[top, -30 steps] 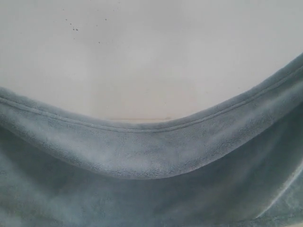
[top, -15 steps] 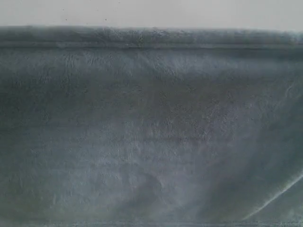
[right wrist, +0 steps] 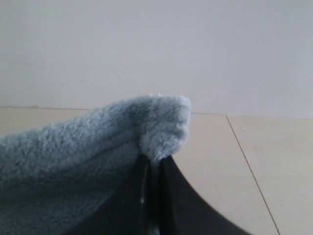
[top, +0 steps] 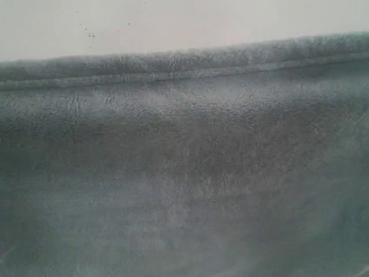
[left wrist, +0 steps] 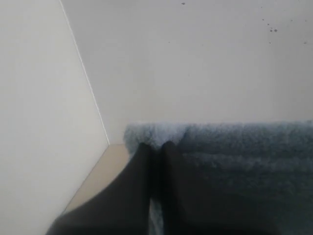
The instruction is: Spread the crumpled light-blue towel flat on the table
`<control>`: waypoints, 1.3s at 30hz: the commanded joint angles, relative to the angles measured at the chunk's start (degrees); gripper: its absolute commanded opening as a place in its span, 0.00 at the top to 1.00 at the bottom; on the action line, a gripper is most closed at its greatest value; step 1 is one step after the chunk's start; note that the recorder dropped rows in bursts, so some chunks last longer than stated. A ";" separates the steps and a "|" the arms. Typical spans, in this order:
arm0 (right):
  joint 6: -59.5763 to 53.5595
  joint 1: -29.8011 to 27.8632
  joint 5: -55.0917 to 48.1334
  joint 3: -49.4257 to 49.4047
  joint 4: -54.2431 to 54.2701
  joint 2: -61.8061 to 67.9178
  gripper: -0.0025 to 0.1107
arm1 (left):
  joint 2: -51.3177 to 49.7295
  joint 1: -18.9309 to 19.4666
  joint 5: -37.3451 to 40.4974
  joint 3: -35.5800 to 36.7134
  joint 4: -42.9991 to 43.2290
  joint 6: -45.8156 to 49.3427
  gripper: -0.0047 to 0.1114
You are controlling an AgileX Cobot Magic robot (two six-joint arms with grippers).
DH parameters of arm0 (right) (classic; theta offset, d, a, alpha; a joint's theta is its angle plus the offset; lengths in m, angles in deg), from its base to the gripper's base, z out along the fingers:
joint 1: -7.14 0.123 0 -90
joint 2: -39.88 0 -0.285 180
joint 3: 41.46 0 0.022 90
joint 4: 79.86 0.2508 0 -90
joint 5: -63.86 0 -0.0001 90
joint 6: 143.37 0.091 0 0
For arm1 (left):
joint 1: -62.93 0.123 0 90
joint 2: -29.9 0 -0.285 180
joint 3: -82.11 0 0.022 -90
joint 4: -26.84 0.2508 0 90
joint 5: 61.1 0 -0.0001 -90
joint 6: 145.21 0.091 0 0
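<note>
The pale-blue fluffy towel hangs stretched in front of the exterior camera and fills most of that view, its hemmed top edge running nearly straight, a little higher on the right. My left gripper is shut on one corner of the towel. My right gripper is shut on another corner of the towel. A sliver of the beige table shows beside the left fingers, and more of the table beyond the right ones. Both arms are hidden in the exterior view.
A white wall with a few dark specks rises behind the towel. Walls meet at a corner in the left wrist view. A seam line crosses the table surface in the right wrist view.
The towel's top edge, sagging in a deep curve a second ago, was pulled up taut and straight; since half a second ago it has dropped slightly on the left and tilted.
</note>
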 commanded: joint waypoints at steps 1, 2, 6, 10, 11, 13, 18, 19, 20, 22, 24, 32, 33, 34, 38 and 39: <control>0.38 1.39 -1.00 -2.83 -2.15 -3.68 0.97 | 2.88 -0.25 2.91 -0.66 -11.17 10.09 0.93; 0.38 1.51 -1.00 -3.62 -2.15 -4.15 0.97 | 3.01 -0.25 2.91 -0.66 -13.42 11.48 0.93; 0.38 2.07 1.16 -6.54 -2.86 -3.22 0.97 | 1.38 -0.25 2.31 -0.66 -14.40 12.00 0.93; 0.38 2.07 4.51 -7.23 -3.70 0.96 0.97 | -4.20 -0.25 1.46 -0.66 -14.25 12.00 0.93; 0.38 2.07 5.58 -7.23 -4.35 2.31 0.97 | -5.57 -0.25 0.85 -0.66 -14.25 12.00 0.93; 0.68 2.07 6.80 -7.23 -5.61 5.21 0.97 | -9.43 -0.25 -0.81 -0.66 -13.81 11.90 0.93; 0.68 2.07 9.45 -7.23 -5.58 13.74 0.97 | -20.47 -0.25 -4.53 -0.66 -14.30 11.05 0.93; 0.68 2.07 10.70 -7.23 -5.58 15.13 0.97 | -22.91 -0.25 -6.06 -0.66 -13.94 11.05 0.93; 0.68 1.95 12.33 -7.23 -5.58 16.86 0.97 | -25.51 -0.25 -7.83 -0.66 -13.52 11.05 0.93; 0.68 1.95 14.65 -7.23 -5.58 20.51 0.97 | -30.12 -0.25 -10.92 -0.66 -11.03 9.03 0.93; 0.68 1.95 16.83 -7.23 -5.58 24.44 0.97 | -34.71 -0.25 -13.27 -0.66 -6.23 4.63 0.93; 1.92 1.95 24.93 4.11 -5.78 50.92 0.97 | -60.33 4.44 -17.44 -6.30 36.66 -39.22 0.93; 1.92 1.95 24.93 6.81 -5.78 53.78 0.97 | -62.91 4.56 -17.57 -8.59 38.09 -40.77 0.93; 1.92 1.95 24.57 9.61 -5.78 56.45 0.97 | -65.58 4.56 -17.57 -11.03 38.95 -41.08 0.93; 1.81 1.95 21.14 20.54 -5.67 65.71 0.97 | -76.45 4.56 -17.95 -20.60 39.11 -41.08 0.93; 1.81 1.95 20.33 22.62 -5.67 67.58 0.97 | -79.26 4.56 -17.95 -22.75 39.11 -41.08 0.93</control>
